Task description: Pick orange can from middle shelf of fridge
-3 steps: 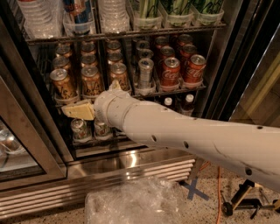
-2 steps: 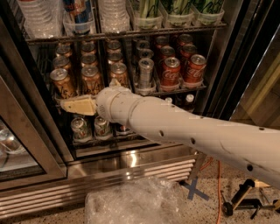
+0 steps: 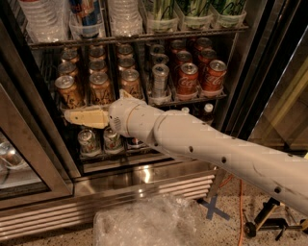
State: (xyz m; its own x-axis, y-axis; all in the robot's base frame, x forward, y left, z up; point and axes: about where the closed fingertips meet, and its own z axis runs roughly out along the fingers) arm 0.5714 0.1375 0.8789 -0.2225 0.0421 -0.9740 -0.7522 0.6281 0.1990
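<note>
Orange can (image 3: 69, 92): gold body, silver top, dark script, standing on the middle shelf (image 3: 187, 102) just above the gripper (image 3: 72, 116); gripper open.

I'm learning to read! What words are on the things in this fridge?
"Coca-Cola": on the red cans, middle shelf.
The orange cans: dark writing, too blurred to read.
The blue can, top shelf: too blurred to read.
The gripper, just below the orange cans: no words.
</note>
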